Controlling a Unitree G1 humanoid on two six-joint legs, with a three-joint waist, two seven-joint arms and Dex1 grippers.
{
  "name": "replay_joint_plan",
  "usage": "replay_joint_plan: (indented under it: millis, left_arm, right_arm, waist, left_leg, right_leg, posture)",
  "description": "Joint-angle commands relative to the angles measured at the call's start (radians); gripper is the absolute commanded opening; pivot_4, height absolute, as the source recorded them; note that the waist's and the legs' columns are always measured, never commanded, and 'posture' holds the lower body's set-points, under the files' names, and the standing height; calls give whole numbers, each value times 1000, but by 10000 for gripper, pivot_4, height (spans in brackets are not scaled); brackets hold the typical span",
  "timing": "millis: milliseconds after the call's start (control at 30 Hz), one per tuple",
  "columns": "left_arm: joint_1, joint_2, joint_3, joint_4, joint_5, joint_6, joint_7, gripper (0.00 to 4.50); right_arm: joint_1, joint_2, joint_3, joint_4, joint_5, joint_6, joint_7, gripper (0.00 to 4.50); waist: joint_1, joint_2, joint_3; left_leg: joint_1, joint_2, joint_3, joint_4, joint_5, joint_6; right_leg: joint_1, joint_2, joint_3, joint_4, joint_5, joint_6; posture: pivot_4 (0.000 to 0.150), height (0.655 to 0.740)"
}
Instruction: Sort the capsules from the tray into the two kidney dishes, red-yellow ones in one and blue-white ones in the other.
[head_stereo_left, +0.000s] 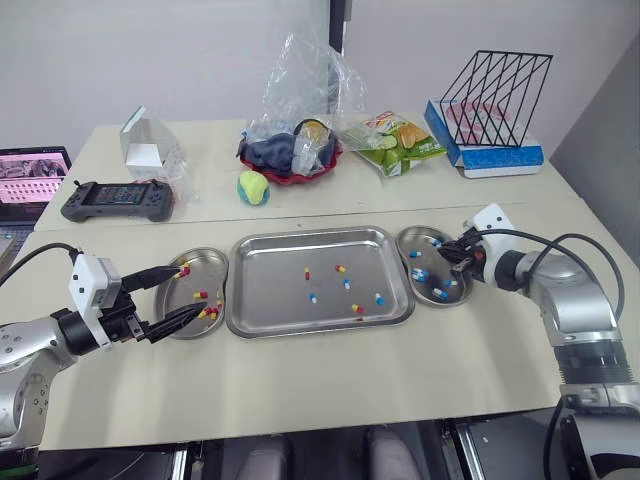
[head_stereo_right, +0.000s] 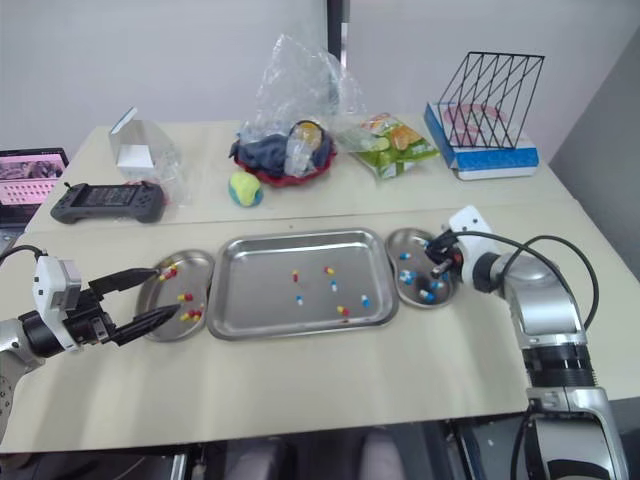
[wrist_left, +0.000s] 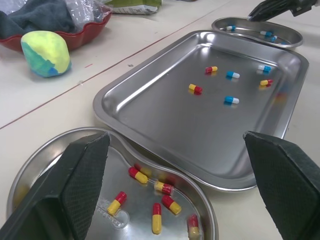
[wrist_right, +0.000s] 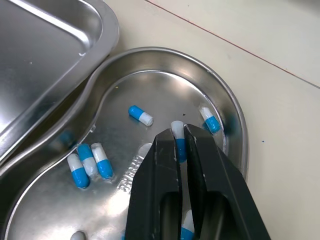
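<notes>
A steel tray (head_stereo_left: 270, 300) in the table's middle holds several loose capsules, red-yellow (head_stereo_left: 341, 268) and blue-white (head_stereo_left: 379, 298). The left kidney dish (head_stereo_left: 208, 257) contains several red-yellow capsules (wrist_left: 139, 175). My left gripper (head_stereo_left: 193, 288) hovers open over that dish, nothing between its fingers (wrist_left: 75, 185). The right kidney dish (head_stereo_left: 409, 240) holds several blue-white capsules (wrist_right: 102, 162). My right gripper (wrist_right: 180, 132) is just above this dish, shut on a blue-white capsule (wrist_right: 179, 146) pinched upright at its tips.
Behind the tray lie a yellow-blue ball (head_stereo_left: 252, 187), a red bowl with cloth and a plastic bag (head_stereo_left: 290, 155), and a snack bag (head_stereo_left: 395, 140). A wire rack (head_stereo_left: 495, 95) stands far right. A game controller (head_stereo_left: 118, 200) and laptop (head_stereo_left: 30, 180) sit far left.
</notes>
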Motion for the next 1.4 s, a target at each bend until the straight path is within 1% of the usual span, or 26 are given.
replay_joint_plan:
  millis: [33, 100, 333, 400, 500, 533, 633, 833, 900, 967, 1067, 1167, 1233, 1333, 1400]
  left_arm:
    - [-7, 9, 11, 4, 2, -31, -11, 45000]
    - [-8, 9, 8, 7, 4, -35, -12, 45000]
    - [-11, 10, 8, 33, 9, -47, -18, 45000]
    - [5, 8, 22, 44, 9, -54, -18, 45000]
    - [15, 0, 46, 94, 30, -82, 8, 45000]
    - [20, 0, 51, 119, 46, -102, 17, 45000]
    - [33, -1, 62, 176, 89, -160, 42, 45000]
    - [41, -23, 174, 246, 3, -100, 101, 45000]
    - [34, -25, 204, 269, -31, -50, 125, 45000]
    - [31, -23, 211, 274, -40, -13, 149, 45000]
    - [35, -34, 219, 277, -13, -67, 163, 45000]
    - [55, -42, 203, 289, 72, -230, 148, 45000]
    - [46, -42, 183, 322, 124, -295, 175, 45000]
    - [30, -41, 159, 371, 184, -363, 207, 45000]
    - [17, -50, 149, 407, 180, -374, 203, 45000]
  right_arm:
    - [-2, -2, -11, -33, 17, 18, -4, 8079]
    - [-7, 2, -22, -33, 28, 27, -5, 14016]
    - [-31, -34, -65, -22, 66, 24, 15, 38579]
    - [-43, -66, -123, -14, 105, 30, 31, 44581]
    - [-31, -116, -210, 48, 139, -21, 41, 44581]
    - [-15, -133, -238, 80, 142, -70, 50, 44581]
    - [17, -144, -304, 127, 181, -166, 96, 44581]
    - [118, -142, -400, 289, 189, -364, 108, 44581]
    - [145, -130, -403, 316, 183, -409, 107, 44581]
    - [157, -115, -404, 321, 185, -436, 97, 44581]
    - [156, -96, -417, 329, 197, -453, 73, 44581]
    - [151, -94, -411, 337, 202, -456, 61, 44581]
    - [140, -97, -399, 342, 197, -463, 55, 44581]
    - [128, -101, -387, 349, 183, -489, 46, 44581]
    - [125, -106, -374, 357, 152, -527, 21, 44581]
  waist:
    - [5, 0, 0]
    - [6, 0, 0]
    - [8, 0, 0]
    - [8, 0, 0]
    - [11, 0, 0]
    - [13, 0, 0]
    - [13, 0, 0]
    - [9, 0, 0]
    - [7, 0, 0]
    - [7, 0, 0]
    - [5, 0, 0]
    - [6, 0, 0]
    - [7, 0, 0]
    - [9, 0, 0]
    - [10, 0, 0]
  left_leg:
    - [0, 0, 0, 0, 0, 0]
    - [0, 0, 0, 1, -2, 3]
    - [0, 0, 0, 2, -2, 4]
    - [0, 0, 0, 2, -2, 4]
    - [-1, -1, 0, 2, -2, 4]
    - [0, -1, 0, 2, -2, 4]
    - [0, 0, 0, 1, -3, 5]
    - [1, 0, 2, 2, -3, 5]
    - [2, 0, 2, 2, -3, 5]
    - [2, 0, 2, 2, -3, 5]
    - [3, 0, 3, 2, -3, 5]
    - [3, 0, 3, 2, -3, 5]
    - [3, 0, 3, 1, -3, 5]
    - [3, 0, 3, 2, -3, 5]
    - [3, 0, 3, 2, -3, 5]
  right_leg:
    - [0, 0, 0, 0, 0, 0]
    - [0, 0, 0, 0, 0, 0]
    - [1, 0, 0, 0, 0, 0]
    - [1, 0, 0, 0, 0, 0]
    - [0, -1, 0, 0, 0, 0]
    - [1, -1, 0, -1, 0, 0]
    - [2, -1, -1, -1, 0, 0]
    - [2, -1, 0, 0, 0, 0]
    - [2, -1, 0, 0, 0, 0]
    - [3, -1, 0, 0, 0, 0]
    - [3, -1, 1, 0, 0, 0]
    - [3, -1, 1, 0, 0, 0]
    - [3, -1, 1, 0, 0, 0]
    - [3, -1, 1, 0, 0, 0]
    - [3, -1, 1, 0, 0, 0]
  posture:
    - [1500, 7400]
    - [1500, 7400]
    - [1500, 7400]
    - [1500, 7400]
    - [1500, 7400]
    - [1500, 7400]
    - [1500, 7400]
    - [1500, 7400]
    - [1500, 7400]
    - [1500, 7400]
    - [1500, 7400]
    - [1500, 7400]
    - [1500, 7400]
    - [1500, 7400]
    - [1500, 7400]
